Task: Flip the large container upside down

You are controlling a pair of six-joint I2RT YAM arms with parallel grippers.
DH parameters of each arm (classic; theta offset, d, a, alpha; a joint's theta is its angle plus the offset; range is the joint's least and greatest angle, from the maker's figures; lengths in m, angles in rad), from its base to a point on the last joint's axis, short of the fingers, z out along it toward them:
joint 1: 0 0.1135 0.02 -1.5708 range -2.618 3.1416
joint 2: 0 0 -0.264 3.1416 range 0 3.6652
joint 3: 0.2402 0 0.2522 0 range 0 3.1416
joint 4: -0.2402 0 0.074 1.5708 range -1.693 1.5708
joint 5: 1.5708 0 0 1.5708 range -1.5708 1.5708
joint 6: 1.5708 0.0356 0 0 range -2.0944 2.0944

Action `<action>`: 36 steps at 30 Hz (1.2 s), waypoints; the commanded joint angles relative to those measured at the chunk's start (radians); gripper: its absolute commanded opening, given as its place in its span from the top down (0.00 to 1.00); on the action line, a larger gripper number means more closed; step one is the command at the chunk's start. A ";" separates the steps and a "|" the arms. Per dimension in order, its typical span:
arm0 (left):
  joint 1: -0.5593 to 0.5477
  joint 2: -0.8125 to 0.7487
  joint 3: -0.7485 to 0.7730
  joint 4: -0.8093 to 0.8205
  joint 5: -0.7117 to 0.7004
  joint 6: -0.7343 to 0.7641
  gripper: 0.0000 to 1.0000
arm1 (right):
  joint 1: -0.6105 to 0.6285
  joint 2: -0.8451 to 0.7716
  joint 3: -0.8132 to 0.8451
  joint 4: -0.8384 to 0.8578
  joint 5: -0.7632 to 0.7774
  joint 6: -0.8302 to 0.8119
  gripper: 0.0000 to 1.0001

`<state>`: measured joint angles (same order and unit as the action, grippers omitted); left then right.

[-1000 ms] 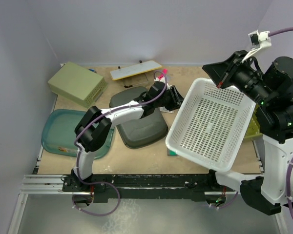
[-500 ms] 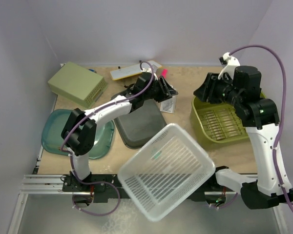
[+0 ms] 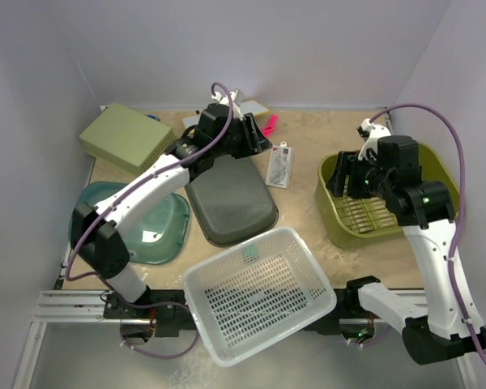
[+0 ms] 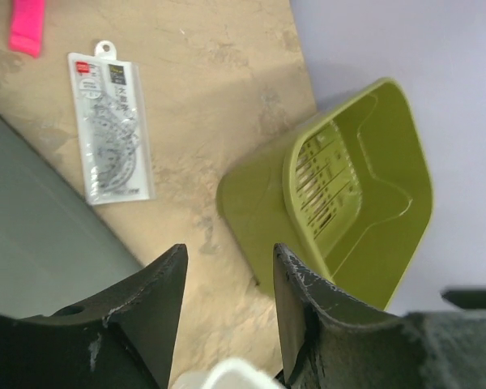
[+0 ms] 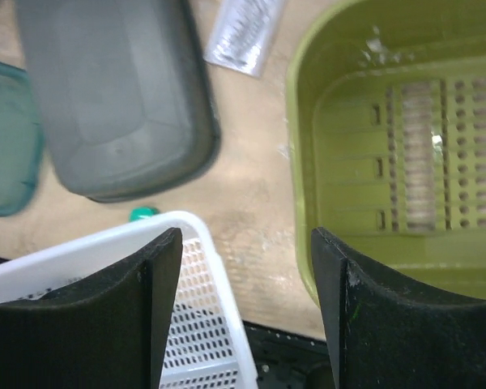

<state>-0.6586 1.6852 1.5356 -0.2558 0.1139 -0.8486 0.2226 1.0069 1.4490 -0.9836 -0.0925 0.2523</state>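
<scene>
The white basket (image 3: 259, 296) has left the right fingers. A second ago they held it tilted high at 3 o'clock; now it lies open side up at 6 o'clock, hanging over the near edge of the desk (image 3: 308, 138) above the arm bases. The right gripper (image 5: 245, 243) has come down and hovers over the 9 o'clock rim of the green tub (image 3: 336, 223), fingers spread with nothing between them. The left arm has swung farther toward 12 o'clock.

The green tub stands upright at 3 o'clock on the desk, its opening up and its slotted base showing inside. It is apart from the basket, and neither gripper touches it.

The left gripper (image 4: 228, 259) hangs at 12 o'clock, over the far end of the grey tub (image 3: 231, 203), which sits at the centre of the desk. Its fingers are also spread and hold nothing.

A clear packet (image 3: 279, 166) lies flat between the grey tub and the green tub. A teal tray (image 3: 166, 235) lies at 9 o'clock and a pale box (image 3: 128, 139) at 10 o'clock.
</scene>
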 commanded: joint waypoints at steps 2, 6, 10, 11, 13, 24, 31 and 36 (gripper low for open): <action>-0.039 -0.139 0.008 -0.293 -0.050 0.292 0.56 | 0.001 0.002 -0.093 0.009 0.158 0.092 0.33; -0.088 -0.193 -0.041 -0.528 -0.094 0.432 0.56 | 0.001 0.052 -0.122 0.016 0.228 0.213 0.27; -0.138 -0.241 -0.139 -0.647 -0.100 0.521 0.47 | 0.001 0.091 -0.153 0.048 0.236 0.287 0.16; -0.150 -0.242 -0.165 -0.666 -0.092 0.537 0.44 | 0.001 0.101 -0.159 0.057 0.235 0.299 0.16; -0.185 -0.224 -0.210 -0.691 -0.071 0.554 0.40 | 0.000 0.116 -0.168 0.077 0.217 0.315 0.16; -0.277 -0.081 -0.325 -0.588 -0.021 0.575 0.41 | 0.000 0.141 -0.168 0.087 0.208 0.309 0.15; -0.282 -0.051 -0.319 -0.572 0.078 0.594 0.68 | -0.004 0.142 -0.188 0.085 0.226 0.317 0.15; -0.285 -0.078 -0.239 -0.631 0.049 0.584 1.00 | -0.006 0.143 -0.173 0.081 0.235 0.314 0.14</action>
<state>-0.9394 1.6268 1.2274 -0.8650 0.1818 -0.2253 0.2214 1.1572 1.2675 -0.9073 0.1139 0.5560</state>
